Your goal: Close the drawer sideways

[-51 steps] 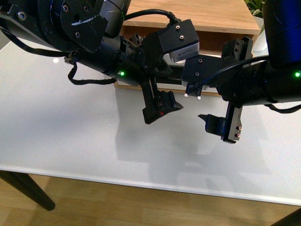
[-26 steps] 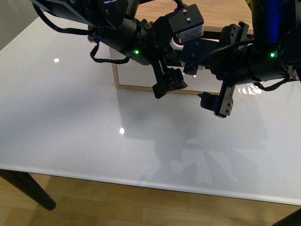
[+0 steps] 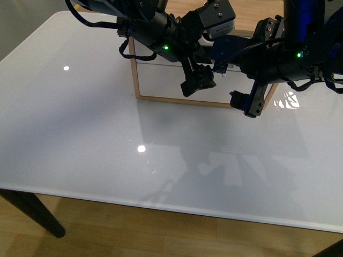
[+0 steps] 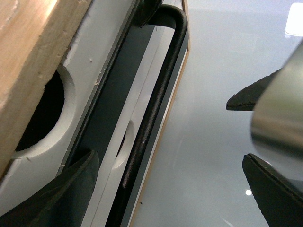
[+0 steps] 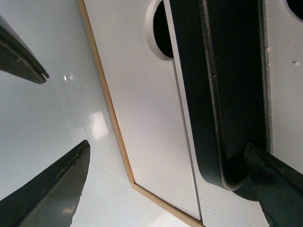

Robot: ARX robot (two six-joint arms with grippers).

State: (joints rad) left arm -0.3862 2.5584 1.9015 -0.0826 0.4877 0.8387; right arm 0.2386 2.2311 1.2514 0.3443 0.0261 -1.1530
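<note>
The drawer [image 4: 83, 71] has a white front, a semicircular notch and a long black bar handle [image 4: 154, 106]. It sits in a light-wood cabinet [image 3: 161, 80] at the back of the table, where my arms mostly hide it in the front view. My left gripper [image 3: 197, 83] is open at the cabinet front. In the left wrist view the left gripper [image 4: 175, 194] has the handle between its fingers, close to one finger. My right gripper [image 3: 247, 104] is open beside it. In the right wrist view the right gripper [image 5: 161, 189] has the handle's end [image 5: 222, 118] near one fingertip.
The handle-less white drawer front [image 5: 137, 104] with its own notch lies beside the handled one. The glossy white table [image 3: 80, 134] stretches in front of the cabinet. Wooden floor [image 3: 161, 235] shows past the near edge.
Both arms have reached farther away from me toward the cabinet. Both grippers have moved from over the table to the cabinet's front and stay open.
</note>
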